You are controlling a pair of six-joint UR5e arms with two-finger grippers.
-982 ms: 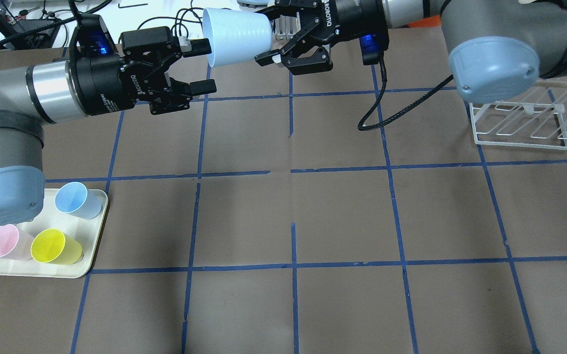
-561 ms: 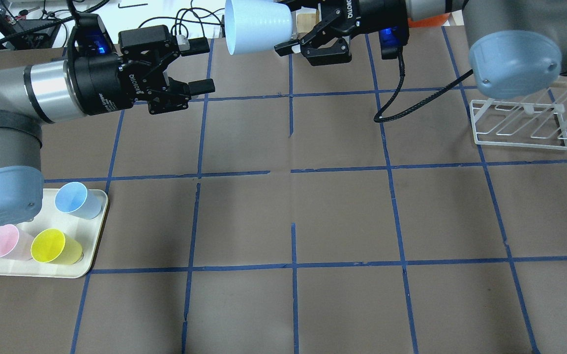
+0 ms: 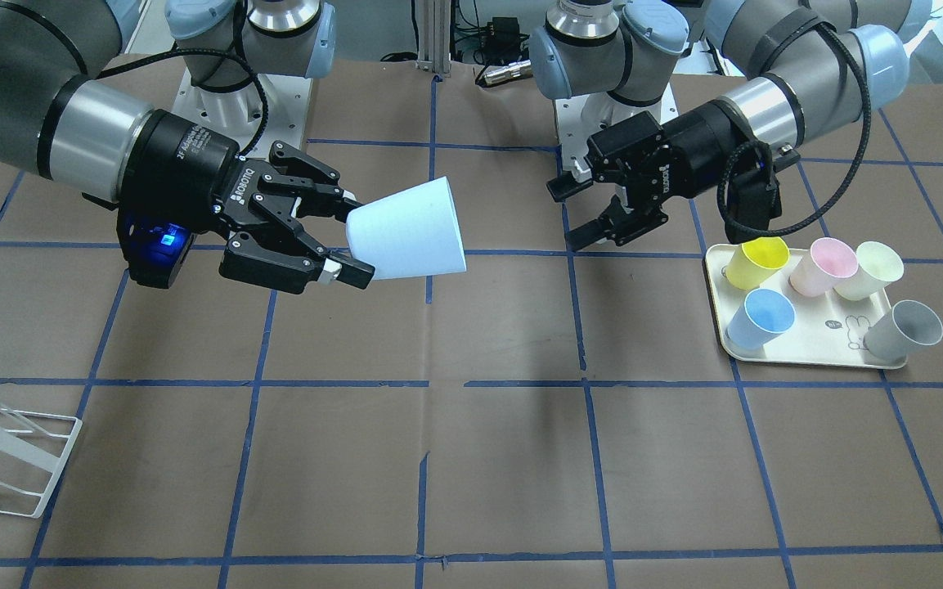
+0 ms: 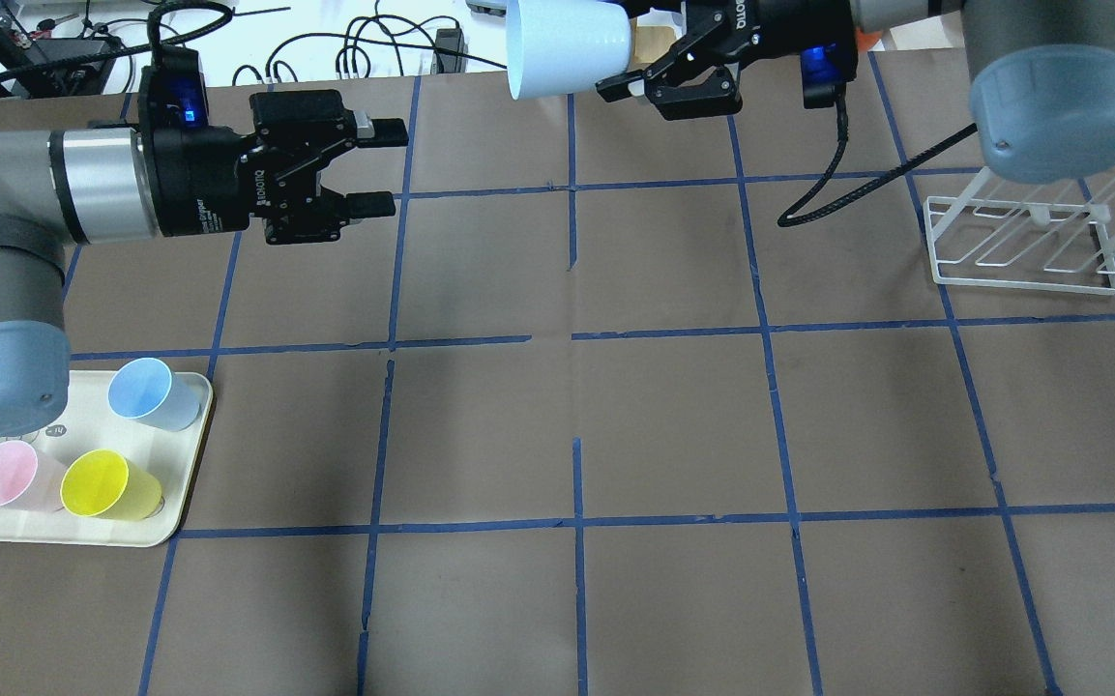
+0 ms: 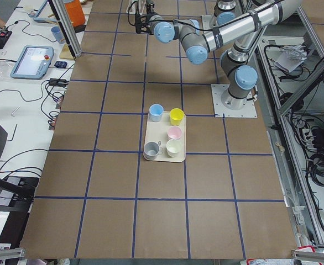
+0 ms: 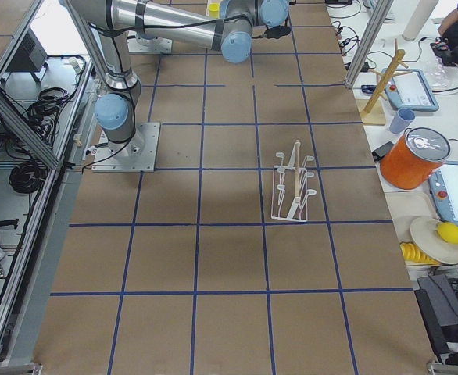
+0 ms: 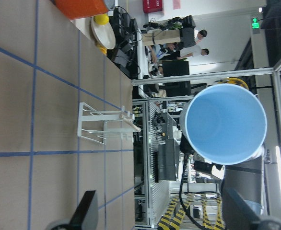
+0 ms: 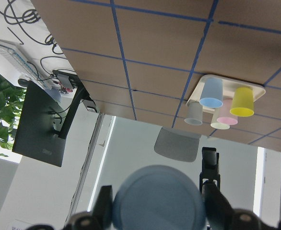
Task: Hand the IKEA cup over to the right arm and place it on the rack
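Observation:
My right gripper (image 4: 610, 60) is shut on the base end of the pale blue IKEA cup (image 4: 567, 48). It holds the cup on its side in the air over the table's far edge, mouth toward my left gripper. In the front-facing view the cup (image 3: 406, 231) sticks out of the right gripper (image 3: 352, 241). My left gripper (image 4: 378, 164) is open and empty, a gap away from the cup's mouth; it also shows in the front-facing view (image 3: 581, 213). The left wrist view looks into the cup (image 7: 226, 123). The white wire rack (image 4: 1021, 242) stands at the far right.
A cream tray (image 4: 73, 527) at the near left holds the second pale blue cup (image 4: 151, 391), a yellow cup (image 4: 107, 483), a pink cup (image 4: 11, 474) and others. A black cable (image 4: 837, 184) hangs from the right wrist. Clutter and cables lie beyond the far edge.
The right gripper has carried the cup rightward and farther from the left gripper. The left gripper has stayed open and pulled back slightly to the left.

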